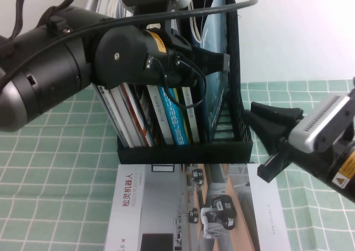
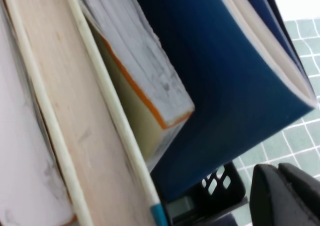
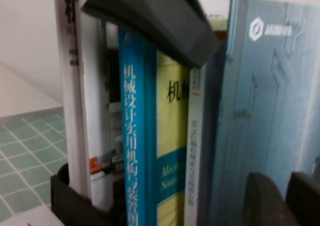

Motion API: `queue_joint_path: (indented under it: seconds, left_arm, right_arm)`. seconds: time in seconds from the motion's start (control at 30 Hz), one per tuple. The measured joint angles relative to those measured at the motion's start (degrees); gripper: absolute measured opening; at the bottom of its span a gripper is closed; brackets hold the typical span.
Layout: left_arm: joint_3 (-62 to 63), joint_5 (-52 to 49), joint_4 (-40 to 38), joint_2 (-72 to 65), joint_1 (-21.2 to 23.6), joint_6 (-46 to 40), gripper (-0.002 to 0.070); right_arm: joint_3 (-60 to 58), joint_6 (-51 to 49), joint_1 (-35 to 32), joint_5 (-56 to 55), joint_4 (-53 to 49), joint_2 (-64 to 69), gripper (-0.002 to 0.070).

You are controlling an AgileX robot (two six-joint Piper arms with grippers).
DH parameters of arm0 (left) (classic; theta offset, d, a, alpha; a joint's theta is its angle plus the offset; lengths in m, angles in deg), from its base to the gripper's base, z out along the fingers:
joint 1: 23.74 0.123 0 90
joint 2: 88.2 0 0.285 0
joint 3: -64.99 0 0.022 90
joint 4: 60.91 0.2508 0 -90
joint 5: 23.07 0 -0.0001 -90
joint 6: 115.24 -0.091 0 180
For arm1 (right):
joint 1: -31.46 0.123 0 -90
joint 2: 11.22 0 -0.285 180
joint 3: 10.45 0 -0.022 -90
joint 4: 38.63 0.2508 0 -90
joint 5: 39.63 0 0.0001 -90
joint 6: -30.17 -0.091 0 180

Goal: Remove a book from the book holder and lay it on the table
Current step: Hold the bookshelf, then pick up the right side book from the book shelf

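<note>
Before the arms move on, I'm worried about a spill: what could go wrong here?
The left gripper is at the dark blue book in the packed holder; pulling could drag neighbouring books out. The right gripper hovers beside the holder and could bump it. The white book lies on the table in front.

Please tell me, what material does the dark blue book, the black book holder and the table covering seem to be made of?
The dark blue book looks like paper with a smooth, slightly glossy soft cover: it bends and shows white page edges. The book holder seems to be matte black moulded plastic, with slotted vents. The table covering looks like pale green cloth with a white grid, though it could be a printed mat.
</note>
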Motion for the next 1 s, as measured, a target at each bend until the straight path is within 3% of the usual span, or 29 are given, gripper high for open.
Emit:
queue_joint_path:
  seconds: [0.1,0.23,0.57,1.0]
  left_arm:
    - [0.0,1.2,0.0,0.0,0.1,0.72,-0.0001]
    - [0.0,2.7,0.0,0.0,0.1,1.63,-0.0001]
    - [0.0,6.7,-0.14,0.0,0.1,1.86,-0.0001]
    - [0.0,7.16,0.56,0.0,0.1,1.86,-0.0001]
  right_arm:
    - [1.53,-1.34,0.0,-0.08,-2.02,2.39,0.0274]
    - [6.27,-3.17,0.0,-0.47,-3.76,4.83,0.0376]
    - [20.78,-3.73,5.12,8.26,-3.09,10.06,0.04]
    - [25.27,7.33,7.9,17.57,13.22,14.71,0.0401]
